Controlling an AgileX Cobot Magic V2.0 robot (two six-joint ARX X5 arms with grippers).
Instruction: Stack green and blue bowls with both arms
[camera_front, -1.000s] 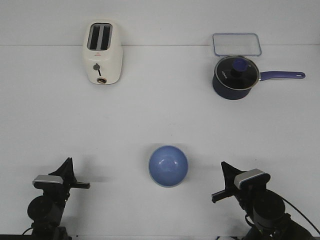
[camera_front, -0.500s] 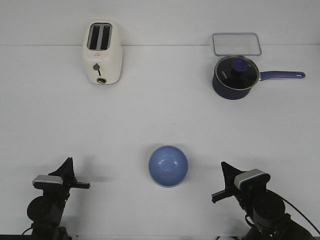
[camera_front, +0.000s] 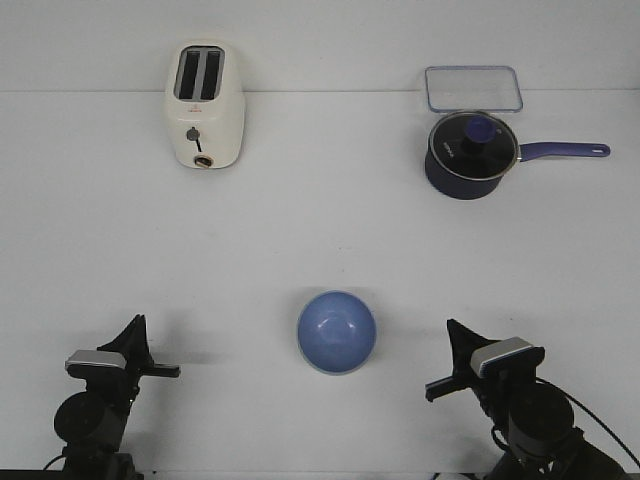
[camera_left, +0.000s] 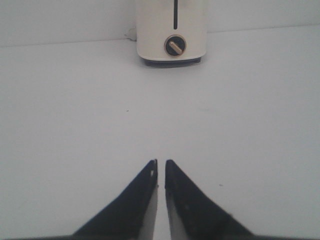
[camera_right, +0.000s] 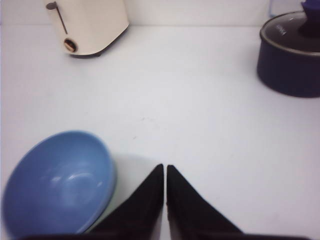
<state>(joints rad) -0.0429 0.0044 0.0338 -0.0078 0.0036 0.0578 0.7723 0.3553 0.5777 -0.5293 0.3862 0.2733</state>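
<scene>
Blue bowl (camera_front: 337, 332): upright, mouth up, empty, near table (camera_front: 320, 230) front centre, between both grippers. Saucepan (camera_front: 470, 155): lidded, handle pointing right. Left gripper (camera_left: 160, 172), right gripper (camera_right: 165, 175): fingers closed, holding nothing.

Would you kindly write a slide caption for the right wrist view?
Right gripper, fingers shut, beside the round periwinkle-blue bowl; cream toaster and dark blue lidded saucepan beyond.

Left wrist view. The left gripper (camera_left: 161, 167) shows two black pointed fingers (camera_left: 137, 197) converging to tips set almost together, a thin sliver of white table (camera_left: 75, 125) between them, nothing held. Well beyond stands a cream toaster (camera_left: 171, 32), its brass-coloured dial (camera_left: 175, 46) facing the camera, below a dark vertical lever slot.
</scene>
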